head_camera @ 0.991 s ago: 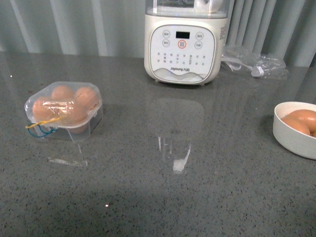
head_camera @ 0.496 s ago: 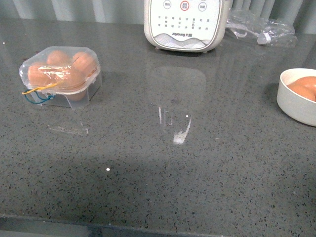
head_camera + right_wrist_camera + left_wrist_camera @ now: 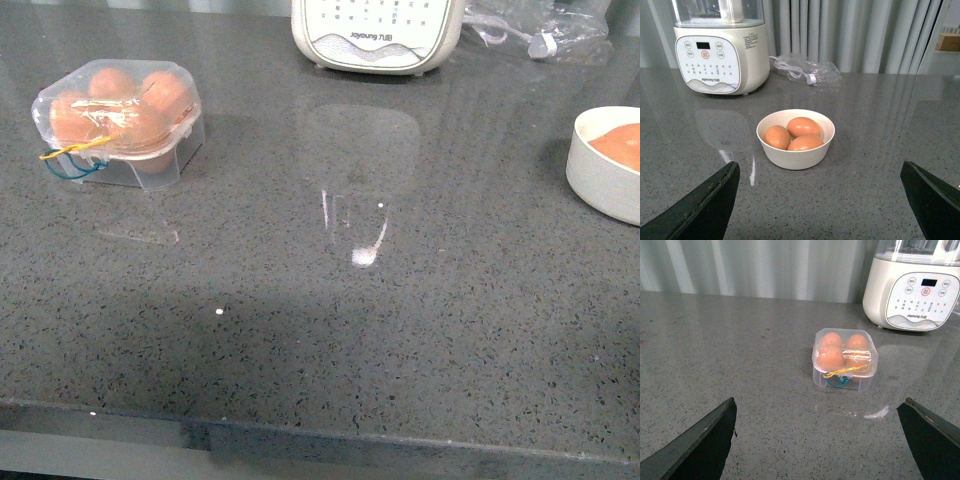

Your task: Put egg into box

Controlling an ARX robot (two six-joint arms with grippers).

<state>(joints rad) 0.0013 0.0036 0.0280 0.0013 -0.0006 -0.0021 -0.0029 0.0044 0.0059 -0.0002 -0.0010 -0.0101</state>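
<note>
- Both sets of jaws stand spread wide, as you can see from the wrist views: the left gripper point(image 3: 817, 440) shows only its two dark fingers at the lower corners of its picture with bare counter between them, and the right gripper point(image 3: 820, 200) looks the same, holding nothing.
- Look to the far left of the front view for the box point(image 3: 118, 122): a small clear plastic case with rounded corners, sitting flat on the grey speckled counter point(image 3: 330, 330).
- Its clear lid is down over the eggs point(image 3: 110, 110); through it you can make out four brown eggs, one per cell, most clearly from the left wrist camera point(image 3: 845, 347).
- You will see a yellow elastic band point(image 3: 72, 150) and a blue band point(image 3: 68, 170) hanging at the box's front left corner, spilling a little onto the counter.
- Moving right, at the back of the counter stands a cream-coloured blender base point(image 3: 378, 35) with a printed button panel; its reflection lies on the counter in front of it.
- Beside it, further right, lies a crumpled clear plastic bag point(image 3: 540, 35) with a cable inside.
- At the far right edge you find a round white bowl point(image 3: 600, 175), cut off by the frame; the right wrist view shows three brown eggs in it point(image 3: 796, 134).
- Box and bowl sit well apart, on opposite sides of the counter.
</note>
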